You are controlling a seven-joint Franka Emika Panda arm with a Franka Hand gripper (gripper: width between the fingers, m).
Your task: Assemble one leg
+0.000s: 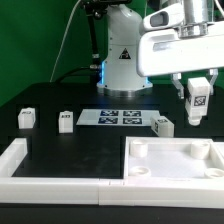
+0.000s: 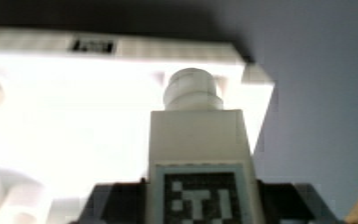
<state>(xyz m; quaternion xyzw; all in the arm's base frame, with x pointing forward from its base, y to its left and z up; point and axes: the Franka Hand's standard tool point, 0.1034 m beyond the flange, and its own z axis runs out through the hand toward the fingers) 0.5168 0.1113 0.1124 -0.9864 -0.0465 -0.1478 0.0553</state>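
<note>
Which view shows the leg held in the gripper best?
The wrist view: the leg is large and central, its tag and round peg end visible, pointing toward the white tray-like part. The exterior view shows it small, clamped in the gripper above that part.

leg [image 2: 202,150]: tagged end cut off, blurred | white tray [image 1: 180,145]: cropped at exterior view's right
</note>
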